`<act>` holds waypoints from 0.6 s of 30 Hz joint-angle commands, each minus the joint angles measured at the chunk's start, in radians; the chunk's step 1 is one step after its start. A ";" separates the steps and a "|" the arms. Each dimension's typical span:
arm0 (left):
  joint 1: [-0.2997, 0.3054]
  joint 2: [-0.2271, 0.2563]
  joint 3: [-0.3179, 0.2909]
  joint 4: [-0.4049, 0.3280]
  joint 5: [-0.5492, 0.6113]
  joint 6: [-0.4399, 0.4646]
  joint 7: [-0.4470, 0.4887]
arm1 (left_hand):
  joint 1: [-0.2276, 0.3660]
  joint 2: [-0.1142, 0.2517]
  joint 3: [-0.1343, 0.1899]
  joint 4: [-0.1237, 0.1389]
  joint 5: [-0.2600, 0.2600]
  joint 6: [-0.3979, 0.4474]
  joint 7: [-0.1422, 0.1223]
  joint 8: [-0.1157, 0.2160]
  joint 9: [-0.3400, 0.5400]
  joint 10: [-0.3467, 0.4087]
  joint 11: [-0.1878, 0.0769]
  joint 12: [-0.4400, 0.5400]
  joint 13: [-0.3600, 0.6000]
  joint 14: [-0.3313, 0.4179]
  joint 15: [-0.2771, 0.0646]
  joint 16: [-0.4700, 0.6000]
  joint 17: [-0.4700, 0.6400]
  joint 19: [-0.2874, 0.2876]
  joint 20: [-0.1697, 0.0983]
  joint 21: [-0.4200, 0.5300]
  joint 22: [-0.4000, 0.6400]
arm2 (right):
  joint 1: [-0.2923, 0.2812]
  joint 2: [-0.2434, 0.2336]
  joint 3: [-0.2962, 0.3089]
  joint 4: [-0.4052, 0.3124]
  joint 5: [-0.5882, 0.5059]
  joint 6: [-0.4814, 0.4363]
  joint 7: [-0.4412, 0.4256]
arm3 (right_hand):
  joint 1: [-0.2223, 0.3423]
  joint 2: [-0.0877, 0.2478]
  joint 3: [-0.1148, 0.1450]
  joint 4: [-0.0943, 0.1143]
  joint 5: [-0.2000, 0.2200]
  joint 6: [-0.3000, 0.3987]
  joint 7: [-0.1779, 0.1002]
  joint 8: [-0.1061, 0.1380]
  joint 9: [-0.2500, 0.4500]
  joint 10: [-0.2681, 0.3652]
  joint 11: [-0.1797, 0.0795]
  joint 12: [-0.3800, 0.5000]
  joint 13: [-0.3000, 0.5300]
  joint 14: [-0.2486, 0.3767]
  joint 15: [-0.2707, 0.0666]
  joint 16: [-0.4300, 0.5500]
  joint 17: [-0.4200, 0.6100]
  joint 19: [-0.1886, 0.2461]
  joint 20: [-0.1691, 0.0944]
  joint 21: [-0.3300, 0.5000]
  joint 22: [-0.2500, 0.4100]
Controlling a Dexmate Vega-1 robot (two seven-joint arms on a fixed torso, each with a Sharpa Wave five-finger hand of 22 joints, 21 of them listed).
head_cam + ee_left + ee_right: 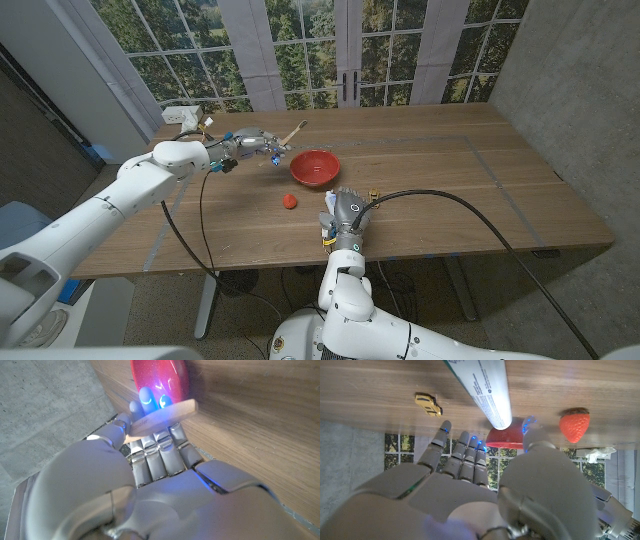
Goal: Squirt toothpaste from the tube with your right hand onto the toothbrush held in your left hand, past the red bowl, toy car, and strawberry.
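Toothbrush (293,132): we hold it in our left hand (252,141), raised over the table's (480,170) far-left part, just left of the red bowl (314,168). In the left wrist view its pale wooden handle (162,416) is pinched against the fingers (160,455); its long axis runs up and right from the hand, toward the far edge.

Strawberry (289,201): it lies on the wood, nearer us than the bowl, between our two hands.

Toothpaste tube (485,390): it lies on the table at our right hand (345,215), near the front edge at the middle. In the right wrist view it stretches away just beyond the fingertips (462,440), nearest end toward the palm.

Right hand: released, fingers spread, holding nothing; we cannot tell whether they touch the tube.

Toy car (428,403): it sits small and yellow beside the tube.

Relation that matters: the right hand is far nearer the tube; we judge it must grasp it first, then carry it left and away, past strawberry and bowl, to the brush.
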 commanded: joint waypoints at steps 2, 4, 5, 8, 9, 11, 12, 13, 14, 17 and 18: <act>0.015 0.012 -0.011 -0.019 -0.008 0.000 0.011 | 0.048 0.053 0.007 0.001 0.005 0.018 0.003 -0.006 0.005 0.118 -0.107 -0.006 0.004 0.065 -0.101 -0.005 0.004 -0.005 -0.097 0.010 -0.001 | 0.070 0.041 -0.064 0.088 -0.084 -0.109 0.158 | -0.058 0.003 -0.026 0.016 0.000 0.054 0.005 0.019 -0.001 0.041 0.008 0.018 0.011 0.002 -0.001 0.009 0.012 0.003 0.007 -0.001 0.005; 0.017 0.012 -0.012 -0.020 -0.011 0.000 0.009 | 0.048 0.053 0.007 0.001 0.005 0.019 0.004 -0.006 0.005 0.119 -0.106 -0.007 0.003 0.066 -0.101 -0.005 0.005 -0.006 -0.096 0.012 -0.002 | 0.068 0.047 -0.063 0.102 -0.127 -0.109 0.193 | -0.061 0.004 -0.029 0.016 0.001 0.077 0.000 0.028 -0.002 0.043 0.006 0.019 0.014 0.009 -0.004 0.013 0.014 0.010 0.005 0.002 0.005; 0.018 0.013 -0.012 -0.022 -0.011 0.000 0.010 | 0.048 0.053 0.007 0.000 0.005 0.019 0.005 -0.006 0.005 0.118 -0.106 -0.006 0.006 0.066 -0.101 -0.005 0.005 -0.008 -0.095 0.013 -0.003 | 0.065 0.051 -0.059 0.106 -0.145 -0.109 0.208 | -0.060 0.004 -0.029 0.015 0.001 0.081 -0.002 0.029 -0.002 0.043 0.006 0.019 0.014 0.012 -0.006 0.014 0.014 0.011 0.005 0.002 0.005; 0.020 0.013 -0.014 -0.026 -0.012 -0.003 0.011 | 0.048 0.053 0.008 0.000 0.005 0.019 0.006 -0.007 0.006 0.120 -0.105 -0.007 0.005 0.066 -0.101 -0.006 0.005 -0.008 -0.095 0.016 -0.004 | 0.056 0.060 -0.051 0.121 -0.192 -0.109 0.243 | -0.056 0.006 -0.029 0.012 0.002 0.087 -0.005 0.031 -0.002 0.043 0.005 0.018 0.016 0.015 -0.012 0.016 0.016 0.015 0.004 0.003 0.005; 0.019 0.013 -0.014 -0.027 -0.011 -0.004 0.011 | 0.048 0.053 0.008 0.000 0.005 0.018 0.005 -0.007 0.006 0.119 -0.105 -0.007 0.006 0.067 -0.101 -0.005 0.006 -0.008 -0.096 0.017 -0.005 | 0.052 0.063 -0.046 0.124 -0.207 -0.109 0.258 | -0.056 0.006 -0.029 0.012 0.002 0.088 -0.005 0.032 -0.002 0.043 0.005 0.018 0.016 0.015 -0.011 0.016 0.016 0.015 0.004 0.003 0.005; 0.018 0.012 -0.013 -0.027 -0.009 -0.006 0.010 | 0.048 0.053 0.008 0.000 0.005 0.017 0.004 -0.008 0.006 0.119 -0.107 -0.008 0.005 0.067 -0.101 -0.006 0.006 -0.010 -0.096 0.018 -0.006 | 0.048 0.070 -0.042 0.138 -0.234 -0.109 0.276 | -0.054 0.007 -0.029 0.011 0.003 0.095 -0.007 0.034 -0.003 0.043 0.005 0.018 0.017 0.018 -0.015 0.018 0.017 0.017 0.003 0.004 0.005; 0.016 0.012 -0.012 -0.028 -0.009 -0.006 0.008 | 0.048 0.053 0.008 0.000 0.005 0.017 0.004 -0.008 0.008 0.119 -0.107 -0.008 0.007 0.065 -0.101 -0.007 0.005 -0.009 -0.096 0.020 -0.007 | 0.044 0.074 -0.037 0.143 -0.244 -0.109 0.285 | -0.053 0.008 -0.029 0.011 0.003 0.096 -0.008 0.034 -0.003 0.042 0.005 0.018 0.017 0.018 -0.015 0.018 0.017 0.017 0.003 0.004 0.005; 0.015 0.011 -0.011 -0.029 -0.008 -0.006 0.007 | 0.048 0.053 0.008 0.000 0.005 0.018 0.005 -0.008 0.008 0.119 -0.107 -0.009 0.006 0.066 -0.101 -0.007 0.005 -0.010 -0.096 0.021 -0.007 | 0.042 0.078 -0.033 0.149 -0.251 -0.109 0.289 | -0.053 0.008 -0.030 0.010 0.003 0.096 -0.008 0.034 -0.003 0.043 0.005 0.018 0.018 0.019 -0.013 0.019 0.017 0.017 0.003 0.004 0.005; 0.014 0.011 -0.010 -0.028 -0.007 -0.008 0.006 | 0.048 0.053 0.009 0.000 0.005 0.018 0.004 -0.009 0.008 0.119 -0.106 -0.009 0.007 0.067 -0.101 -0.006 0.007 -0.010 -0.095 0.022 -0.008 | 0.042 0.077 -0.032 0.148 -0.249 -0.109 0.292 | -0.053 0.009 -0.030 0.010 0.003 0.097 -0.006 0.035 -0.003 0.043 0.005 0.018 0.018 0.018 -0.012 0.019 0.017 0.017 0.003 0.004 0.005; 0.012 0.010 -0.009 -0.030 -0.005 -0.008 0.006 | 0.048 0.053 0.009 0.000 0.005 0.018 0.004 -0.009 0.008 0.119 -0.106 -0.010 0.007 0.067 -0.101 -0.007 0.007 -0.009 -0.096 0.025 -0.009 | 0.041 0.081 -0.025 0.156 -0.242 -0.109 0.282 | -0.055 0.016 -0.034 0.011 0.003 0.105 -0.009 0.036 -0.004 0.079 -0.003 0.032 0.024 0.027 -0.017 0.025 0.023 0.020 0.003 0.003 0.005; 0.011 0.010 -0.009 -0.030 -0.005 -0.008 0.004 | 0.048 0.053 0.009 0.000 0.005 0.019 0.005 -0.009 0.007 0.120 -0.106 -0.010 0.008 0.067 -0.101 -0.007 0.007 -0.010 -0.096 0.025 -0.010 | 0.043 0.081 -0.024 0.158 -0.238 -0.109 0.285 | -0.056 0.019 -0.036 0.011 0.002 0.111 -0.008 0.038 -0.005 0.090 0.001 0.037 0.026 0.028 -0.018 0.027 0.024 0.024 0.002 0.004 0.006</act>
